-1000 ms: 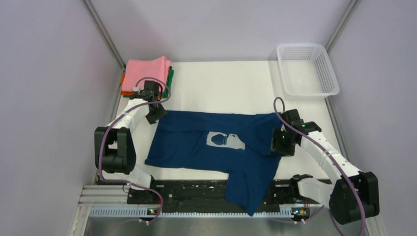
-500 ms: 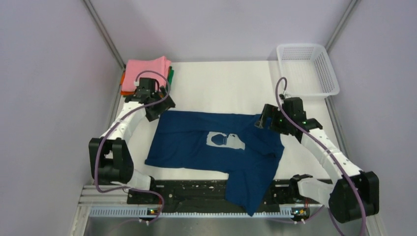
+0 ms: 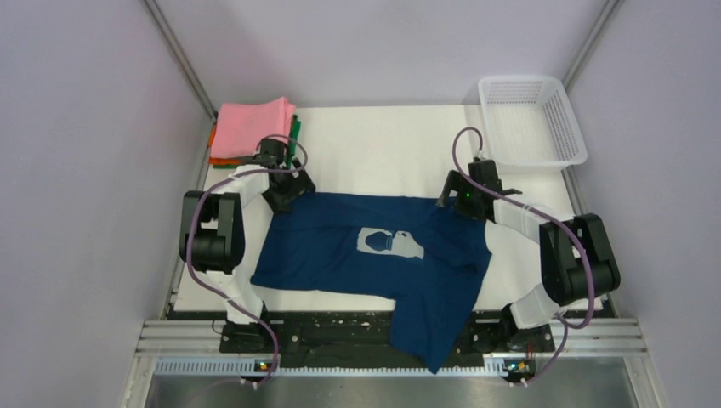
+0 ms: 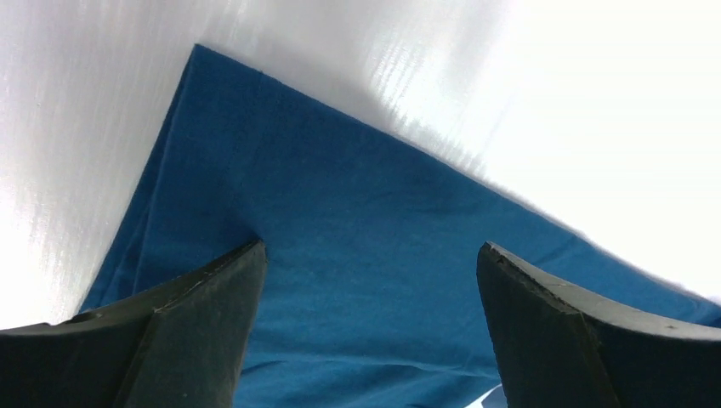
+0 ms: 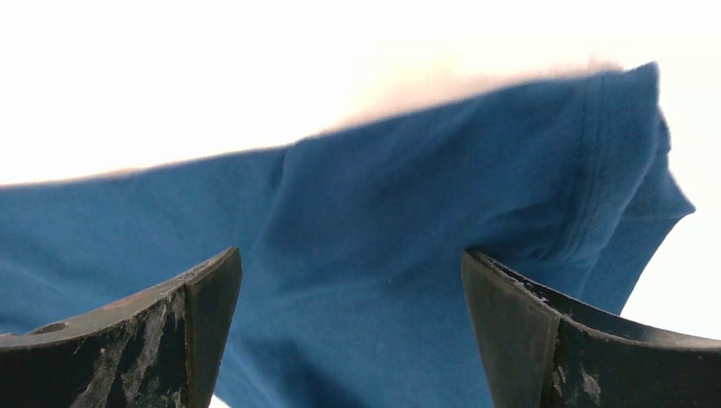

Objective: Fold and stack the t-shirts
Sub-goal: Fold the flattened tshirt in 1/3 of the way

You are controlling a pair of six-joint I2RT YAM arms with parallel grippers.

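The navy blue t-shirt (image 3: 374, 255) is spread print-up on the white table (image 3: 383, 144), with one part draped over the near edge. The left gripper (image 4: 370, 255) is held wide apart over the shirt's far left corner, its fingers (image 4: 204, 297) down at the cloth, and nothing is pinched. The right gripper (image 5: 349, 259) is likewise spread wide over the far right corner, beside a sleeve hem. Folded shirts, pink on top (image 3: 253, 127), are stacked at the far left corner. A white mesh basket (image 3: 571, 127) is seen at far right.
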